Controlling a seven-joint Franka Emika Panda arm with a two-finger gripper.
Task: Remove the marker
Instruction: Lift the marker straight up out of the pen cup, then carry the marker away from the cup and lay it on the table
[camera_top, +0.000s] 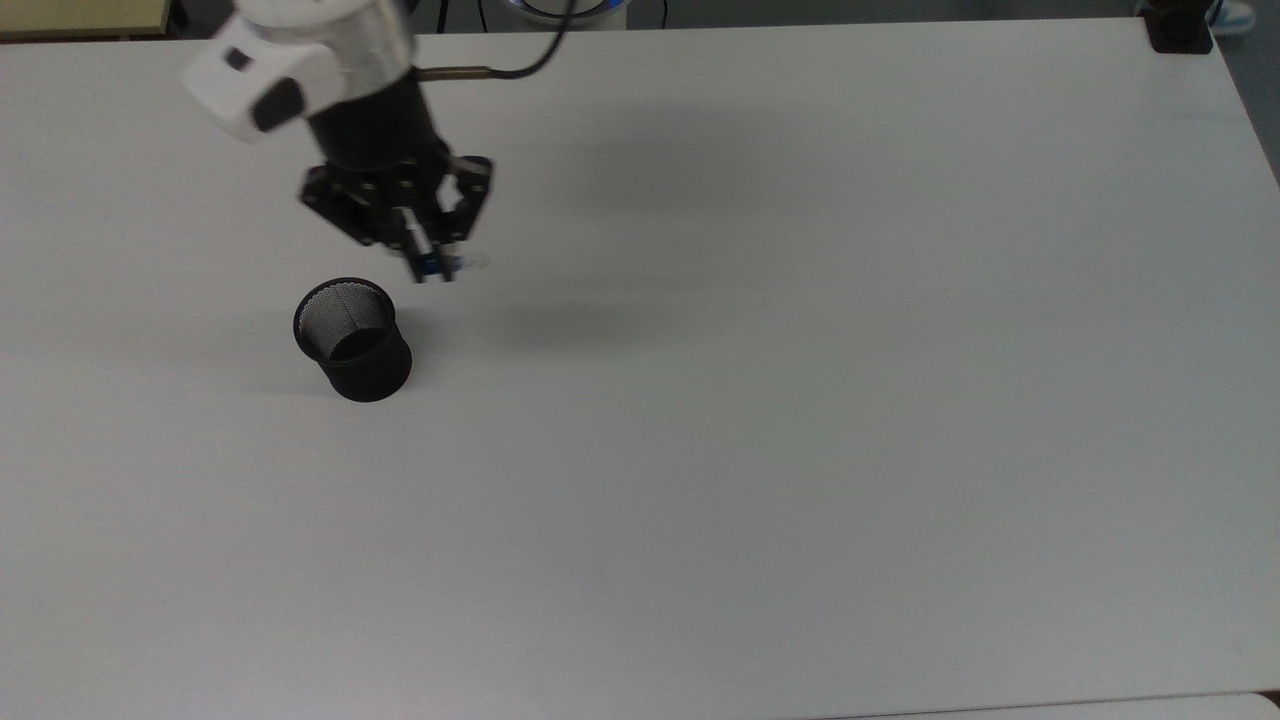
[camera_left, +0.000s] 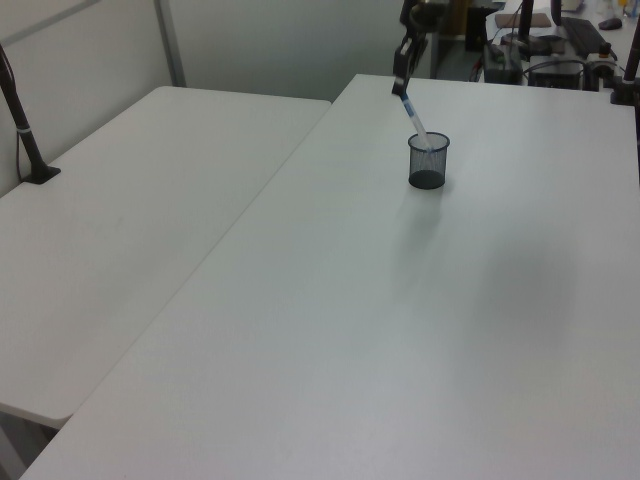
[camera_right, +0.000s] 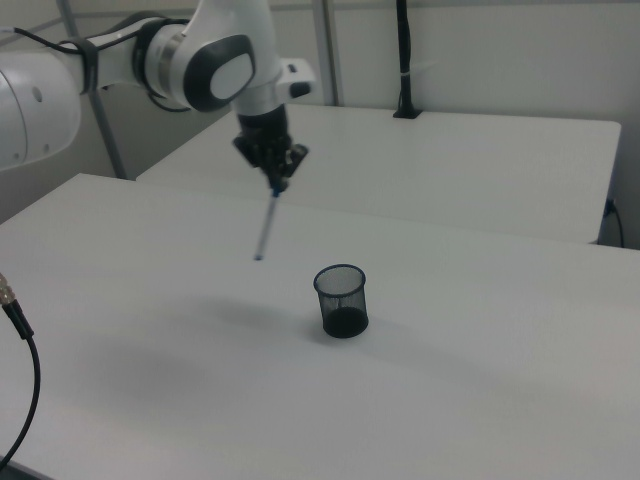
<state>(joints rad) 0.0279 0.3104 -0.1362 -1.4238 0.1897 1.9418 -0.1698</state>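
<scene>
The marker (camera_right: 266, 225), white-barrelled with a blue tip, hangs almost upright in the air with my gripper (camera_right: 277, 181) shut on its top end. Its lower tip is off the table, to the right view's left of the black mesh cup (camera_right: 341, 300). In the top view my gripper (camera_top: 432, 262) is up and to the right of the cup (camera_top: 352, 340), with a short piece of the marker (camera_top: 455, 264) showing below the fingers. In the left view the marker (camera_left: 414, 118) slants down from my gripper (camera_left: 403, 86) toward the cup (camera_left: 428, 162).
The cup stands on a wide white table (camera_top: 800, 400). A second white table (camera_left: 120, 230) adjoins it on the left view's left, with a black clamped post (camera_left: 22, 120). Dark equipment (camera_left: 550, 55) sits beyond the far edge. A black cable (camera_right: 18, 340) hangs at the right view's left.
</scene>
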